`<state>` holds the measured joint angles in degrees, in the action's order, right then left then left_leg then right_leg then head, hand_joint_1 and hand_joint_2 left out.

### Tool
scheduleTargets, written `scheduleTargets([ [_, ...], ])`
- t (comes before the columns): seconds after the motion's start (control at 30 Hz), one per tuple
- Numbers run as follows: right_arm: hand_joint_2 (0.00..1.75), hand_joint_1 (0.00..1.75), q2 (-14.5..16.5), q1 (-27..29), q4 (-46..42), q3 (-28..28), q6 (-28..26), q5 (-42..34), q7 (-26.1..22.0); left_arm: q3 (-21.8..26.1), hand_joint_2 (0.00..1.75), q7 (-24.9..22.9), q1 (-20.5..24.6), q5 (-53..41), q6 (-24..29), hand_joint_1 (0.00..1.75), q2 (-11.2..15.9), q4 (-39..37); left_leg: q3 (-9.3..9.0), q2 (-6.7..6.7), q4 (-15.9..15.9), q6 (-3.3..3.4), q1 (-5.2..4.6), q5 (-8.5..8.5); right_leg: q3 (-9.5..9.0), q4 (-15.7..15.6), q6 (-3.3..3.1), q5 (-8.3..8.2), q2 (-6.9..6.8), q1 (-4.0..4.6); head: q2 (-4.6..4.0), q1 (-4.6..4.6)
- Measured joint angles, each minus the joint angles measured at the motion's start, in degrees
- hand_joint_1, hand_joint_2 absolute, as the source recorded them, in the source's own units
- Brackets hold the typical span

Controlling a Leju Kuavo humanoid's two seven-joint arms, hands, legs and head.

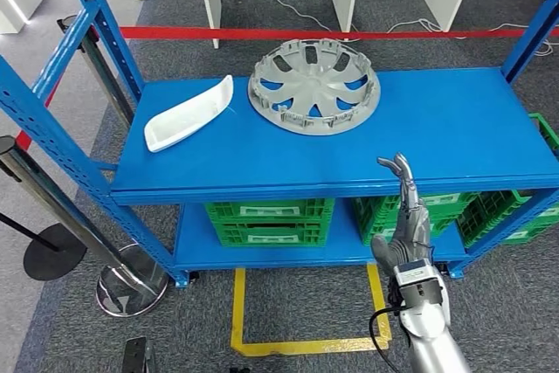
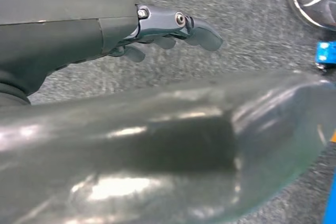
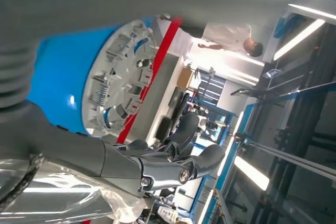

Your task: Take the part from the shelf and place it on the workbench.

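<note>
Right hand [image 1: 403, 216]: rising in front of the shelf [image 1: 455, 137] edge, fingers loosely spread, holding nothing.
Left hand [image 2: 166, 30]: hanging over carpet, fingers extended, gripping nothing.
Wheel cover [image 1: 314, 86]: lying flat on the top deck, beyond the right hand and to its left, well apart.
White trim piece [image 1: 189, 113]: lying farther left still.
Risk: fingertips are likely catching the shelf lip; the shallow rim is inviting a slipping grip.

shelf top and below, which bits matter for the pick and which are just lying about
Part of the job:
- grey wheel cover on the blue shelf
- white trim piece beside it, possibly the part instead
- right hand, empty, raised at the shelf's front edge

Just lying about:
- green crates on the lower level
- stanchion base on the floor
- yellow floor tape
</note>
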<state>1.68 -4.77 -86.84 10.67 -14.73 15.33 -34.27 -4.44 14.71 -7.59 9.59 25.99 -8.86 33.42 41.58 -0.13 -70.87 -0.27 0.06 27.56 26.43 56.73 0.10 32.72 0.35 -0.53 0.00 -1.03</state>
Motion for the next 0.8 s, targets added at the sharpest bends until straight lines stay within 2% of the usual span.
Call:
scheduleTargets([
  [0.03, 0.00, 0.00, 0.00, 0.02, 0.04, -0.01, 0.01, 0.00, 0.01, -0.01, 0.00, -0.01, -0.04, 0.01, 0.00, 0.00, 0.01, -0.07, -1.01, -0.01, 3.35, 0.22, 0.01, -2.52, -0.71, -0.09, 0.15, 0.79, 0.06, -0.02, 0.00, 0.03],
  [0.07, 0.00, 0.00, 0.00, -0.01, 0.09, -0.01, 0.01, 0.00, 0.03, -0.01, 0.00, -0.01, -0.07, 0.02, 0.00, 0.00, 0.00, -0.18, -2.07, -0.02, 6.33, 0.50, -0.11, -4.19, -1.30, -0.14, 0.40, 1.50, 0.13, 0.01, -0.01, 0.11],
  [0.1, 0.00, 0.00, 0.00, -0.04, 0.13, -0.01, 0.02, 0.00, 0.07, -0.03, 0.00, -0.01, -0.08, 0.03, 0.00, 0.00, -0.01, -0.29, -2.97, -0.02, 8.47, 0.84, -0.27, -4.44, -1.58, -0.22, 0.70, 2.07, 0.15, -0.01, -0.01, 0.18],
  [0.13, 0.00, 0.00, 0.00, -0.04, 0.16, -0.01, 0.04, -0.01, 0.10, -0.04, 0.00, -0.02, -0.07, 0.05, 0.00, 0.00, -0.01, -0.40, -3.48, -0.04, 9.23, 1.18, -0.47, -3.64, -1.88, -0.30, 1.04, 2.41, 0.18, -0.07, -0.01, 0.23],
  [0.2, 0.00, 0.00, 0.00, -0.10, 0.18, -0.01, 0.06, 0.01, 0.11, -0.06, 0.00, 0.01, -0.02, 0.02, 0.00, 0.00, 0.06, -0.44, -4.51, -0.11, 10.53, 1.96, -0.64, -2.15, -1.89, 0.53, 1.79, 2.14, 0.19, -0.26, 0.00, 0.20],
  [0.23, 0.00, 0.00, 0.00, -0.13, 0.19, 0.01, 0.07, 0.01, 0.10, -0.06, 0.00, 0.03, -0.01, 0.00, 0.00, 0.00, 0.11, -0.44, -5.13, -0.17, 10.86, 2.35, -0.60, -1.78, -1.06, 2.33, 2.09, 1.42, 0.15, -0.35, 0.01, 0.28],
  [0.27, 0.00, 0.00, 0.00, -0.18, 0.19, 0.01, 0.05, 0.01, 0.09, -0.07, 0.00, 0.05, 0.00, -0.02, 0.00, 0.00, 0.16, -0.45, -5.90, -0.20, 11.25, 2.73, -0.50, -1.36, 0.88, 5.30, 2.35, 0.62, 0.11, -0.37, 0.01, 0.39],
  [0.3, 0.00, 0.00, 0.00, -0.19, 0.20, 0.02, 0.03, 0.01, 0.10, -0.08, 0.00, 0.06, 0.02, -0.02, 0.00, 0.00, 0.18, -0.45, -6.76, -0.22, 11.58, 3.02, -0.37, -0.89, 3.61, 9.13, 2.52, 0.25, 0.06, -0.37, 0.01, 0.51],
  [0.33, 0.00, 0.00, 0.00, -0.15, 0.21, 0.02, 0.02, 0.00, 0.11, -0.11, 0.00, 0.07, 0.03, -0.02, -0.01, 0.00, 0.17, -0.46, -7.55, -0.21, 11.73, 3.24, -0.35, -0.28, 6.76, 13.13, 2.63, 0.67, 0.03, -0.35, 0.00, 0.63],
  [0.37, 0.00, 0.00, 0.00, -0.08, 0.22, 0.02, 0.00, -0.01, 0.12, -0.15, 0.00, 0.07, 0.03, -0.02, -0.02, 0.00, 0.14, -0.46, -8.38, -0.21, 11.79, 3.37, -0.31, 0.43, 9.89, 16.28, 2.73, 2.12, 0.03, -0.35, 0.00, 0.64],
  [0.4, 0.00, 0.00, 0.00, 0.01, 0.23, 0.02, 0.00, -0.01, 0.13, -0.20, 0.00, 0.07, 0.00, -0.02, -0.02, 0.00, 0.12, -0.46, -9.37, -0.25, 11.80, 3.40, -0.26, 1.26, 12.61, 18.16, 2.81, 4.11, 0.02, -0.35, 0.00, 0.65],
  [0.43, 0.00, 0.00, 0.00, 0.06, 0.24, 0.02, 0.00, -0.01, 0.13, -0.24, 0.00, 0.07, -0.03, -0.02, -0.03, 0.00, 0.10, -0.46, -10.56, -0.32, 11.80, 3.35, -0.20, 2.16, 14.63, 18.59, 2.89, 5.85, 0.00, -0.36, 0.00, 0.65],
  [0.47, 0.00, 0.00, 0.00, 0.07, 0.25, 0.02, 0.00, -0.01, 0.13, -0.27, 0.00, 0.07, -0.06, -0.02, -0.02, 0.00, 0.09, -0.46, -11.88, -0.41, 11.80, 3.25, -0.12, 3.13, 15.79, 17.54, 2.97, 6.51, -0.03, -0.36, 0.00, 0.65],
  [0.5, 0.00, 0.00, 0.00, 0.07, 0.25, 0.02, 0.00, -0.01, 0.13, -0.29, 0.00, 0.07, -0.07, -0.02, -0.02, 0.00, 0.09, -0.46, -13.30, -0.48, 11.81, 3.09, -0.02, 4.16, 16.31, 15.29, 3.02, 5.50, -0.11, -0.37, 0.00, 0.66],
  [0.53, 0.00, 0.00, 0.00, 0.09, 0.27, 0.02, 0.00, -0.01, 0.13, -0.31, 0.00, 0.07, -0.08, -0.02, -0.02, 0.00, 0.09, -0.46, -14.55, -0.52, 11.85, 2.87, 0.07, 5.25, 16.36, 12.08, 3.04, 2.22, -0.29, -0.38, 0.00, 0.69],
  [0.57, 0.00, 0.00, 0.00, 0.11, 0.32, 0.02, 0.00, -0.01, 0.13, -0.32, 0.00, 0.07, -0.05, -0.02, -0.02, 0.00, 0.10, -0.49, -15.72, -0.54, 11.79, 2.61, 0.07, 6.41, 16.25, 8.68, 2.96, -2.41, -0.60, -0.36, 0.00, 0.80],
  [0.6, 0.00, 0.00, 0.00, 0.13, 0.39, 0.04, 0.01, -0.02, 0.16, -0.34, 0.00, 0.07, 0.00, -0.01, -0.02, 0.00, 0.08, -0.51, -16.61, -0.54, 11.99, 2.26, 0.01, 7.50, 15.92, 6.18, 2.68, -6.28, -0.88, -0.28, 0.00, 0.92],
  [0.63, 0.00, 0.00, 0.00, 0.14, 0.44, 0.05, 0.01, -0.02, 0.16, -0.35, 0.00, 0.08, 0.06, -0.01, -0.01, 0.00, 0.08, -0.53, -17.48, -0.50, 12.42, 1.87, -0.08, 8.26, 15.62, 4.51, 2.30, -9.09, -1.02, -0.20, 0.00, 0.95],
  [0.67, 0.00, 0.00, 0.00, 0.11, 0.47, 0.07, 0.01, -0.02, 0.15, -0.36, 0.00, 0.09, 0.14, -0.01, -0.01, 0.00, 0.08, -0.56, -18.21, -0.48, 12.63, 1.50, -0.18, 8.41, 15.24, 3.78, 1.85, -10.10, -1.01, -0.15, 0.00, 0.98],
  [0.73, 0.00, 0.00, 0.01, 0.06, 0.44, 0.06, -0.02, -0.02, 0.09, -0.37, 0.00, 0.11, 0.22, -0.02, -0.01, 0.00, 0.12, -0.57, -18.37, -0.37, 11.25, 0.91, -0.20, 7.01, 13.76, 3.25, 1.02, -9.50, -0.63, -0.26, 0.00, 0.76],
  [0.8, 0.00, 0.00, 0.01, 0.05, 0.44, 0.01, -0.01, -0.01, 0.08, -0.42, 0.00, 0.11, 0.30, -0.02, -0.02, 0.00, 0.14, -0.57, -15.20, -0.32, 4.95, 0.55, -0.11, 5.05, 11.61, 2.67, 0.42, -8.42, -0.49, -0.37, 0.00, 0.64],
])
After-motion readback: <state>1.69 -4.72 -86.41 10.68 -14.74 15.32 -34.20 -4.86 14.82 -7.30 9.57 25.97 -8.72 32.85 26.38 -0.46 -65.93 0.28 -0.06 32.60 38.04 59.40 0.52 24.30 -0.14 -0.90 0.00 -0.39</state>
